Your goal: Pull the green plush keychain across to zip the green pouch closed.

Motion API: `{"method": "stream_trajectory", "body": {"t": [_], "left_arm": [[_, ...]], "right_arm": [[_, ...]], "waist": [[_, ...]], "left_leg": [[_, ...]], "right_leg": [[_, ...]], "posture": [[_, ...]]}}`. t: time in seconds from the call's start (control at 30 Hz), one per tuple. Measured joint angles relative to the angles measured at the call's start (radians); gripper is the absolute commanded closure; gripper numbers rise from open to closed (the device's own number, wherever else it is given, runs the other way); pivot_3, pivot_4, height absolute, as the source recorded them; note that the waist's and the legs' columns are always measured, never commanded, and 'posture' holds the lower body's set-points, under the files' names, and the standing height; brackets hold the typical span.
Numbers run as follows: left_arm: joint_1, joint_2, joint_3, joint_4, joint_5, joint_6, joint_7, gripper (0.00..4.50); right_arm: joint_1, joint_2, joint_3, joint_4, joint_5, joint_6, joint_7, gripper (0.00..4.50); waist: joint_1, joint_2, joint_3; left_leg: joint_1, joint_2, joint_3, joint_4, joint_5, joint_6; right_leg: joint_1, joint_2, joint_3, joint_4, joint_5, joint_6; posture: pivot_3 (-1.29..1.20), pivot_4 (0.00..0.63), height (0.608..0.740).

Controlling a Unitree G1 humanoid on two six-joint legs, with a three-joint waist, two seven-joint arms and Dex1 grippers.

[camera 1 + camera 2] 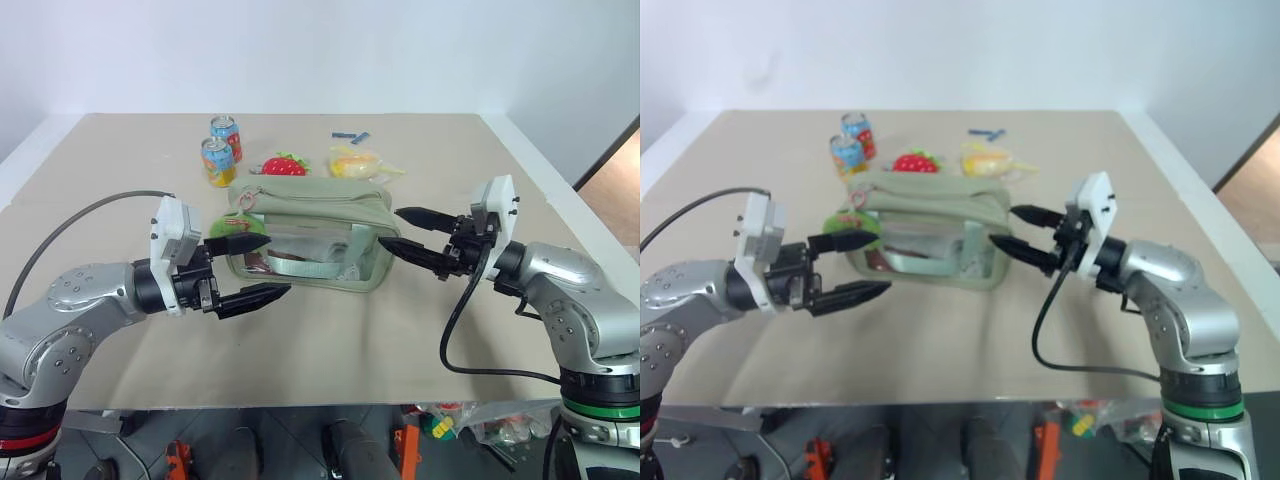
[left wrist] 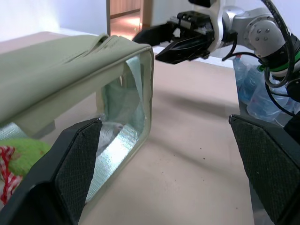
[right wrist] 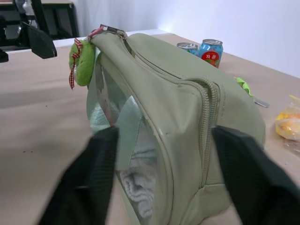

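My two-fingered left gripper (image 1: 251, 270) and right gripper (image 1: 414, 234) are black. The green pouch (image 1: 310, 210) is pale sage, its window clear; the green plush keychain (image 3: 83, 61) is lime with red-checked trim. Two cans (image 1: 220, 152) are blue and orange, the strawberry toy (image 1: 284, 165) red, the packet (image 1: 357, 160) yellow, the table (image 1: 330, 350) beige.

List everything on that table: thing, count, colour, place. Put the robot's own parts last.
green pouch: one, pale sage green with a clear window, middle of the table.
green plush keychain: one, lime green with red trim, hanging at the pouch's end on the robot's left.
drink cans: two, blue with orange, behind the pouch toward the left.
strawberry toy: one, red with green leaves, behind the pouch.
yellow packet: one, behind the pouch, right of the strawberry.
small blue items: two, far side of the table.
table: one, beige.
left gripper: black fingers, open, by the pouch's left end.
right gripper: black fingers, open, at the pouch's right end.
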Motion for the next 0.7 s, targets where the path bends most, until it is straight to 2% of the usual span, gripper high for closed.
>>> {"method": "stream_trajectory", "body": {"t": [0.13, 0.2, 0.27, 0.43, 0.57, 0.7], "left_arm": [[0.007, -0.008, 0.005, -0.002, -0.001, 0.0, 0.022, 0.0], [0.019, -0.017, 0.012, -0.002, -0.002, 0.002, 0.047, 0.0], [0.033, -0.019, 0.035, -0.005, -0.019, 0.017, 0.083, 0.0], [0.13, -0.011, 0.208, -0.02, -0.16, 0.09, 0.229, 0.0], [0.234, 0.017, 0.259, -0.023, -0.074, 0.064, 0.259, 0.0], [0.237, 0.011, 0.255, 0.036, 0.05, -0.044, 0.233, 0.0]], "right_arm": [[-0.002, 0.004, 0.017, 0.004, -0.002, -0.008, -0.007, 4.01], [-0.002, 0.004, 0.024, 0.011, -0.004, -0.015, -0.006, 4.47], [-0.002, 0.004, 0.03, 0.018, -0.006, -0.026, -0.004, 4.47], [-0.001, 0.003, 0.037, 0.033, -0.025, -0.071, 0.006, 4.47], [0.0, 0.001, 0.038, 0.051, -0.036, -0.099, 0.013, 4.47], [0.0, 0.0, 0.04, 0.058, -0.044, -0.114, 0.018, 4.47]], "waist": [[0.0, 0.0, 0.0], [0.0, 0.0, 0.0], [0.0, 0.0, 0.0], [-0.001, 0.0, 0.0], [0.001, 0.0, 0.0], [0.002, 0.0, 0.0]], "left_leg": [[0.0, 0.0, 0.0, 0.0, 0.0, 0.0], [0.0, 0.0, 0.0, -0.001, 0.0, 0.0], [-0.001, 0.0, 0.0, -0.001, 0.0, 0.0], [0.0, 0.001, 0.0, -0.002, 0.0, 0.0], [0.0, 0.0, 0.0, -0.001, 0.0, 0.0], [0.0, 0.0, 0.0, 0.0, 0.0, 0.0]], "right_leg": [[0.0, 0.0, 0.0, 0.0, 0.0, 0.0], [-0.001, 0.0, 0.0, 0.0, 0.001, 0.001], [-0.001, 0.0, 0.0, 0.0, 0.001, 0.002], [-0.001, 0.001, 0.0, 0.0, 0.001, 0.002], [-0.001, 0.0, 0.0, 0.0, -0.001, -0.002], [-0.001, 0.0, 0.0, 0.0, 0.0, -0.002]], "posture": [[0.0, 0.15, 0.74], [0.0, 0.15, 0.74], [0.0, 0.15, 0.74], [0.0, 0.15, 0.74], [0.0, 0.15, 0.74], [0.0, 0.15, 0.74]]}}
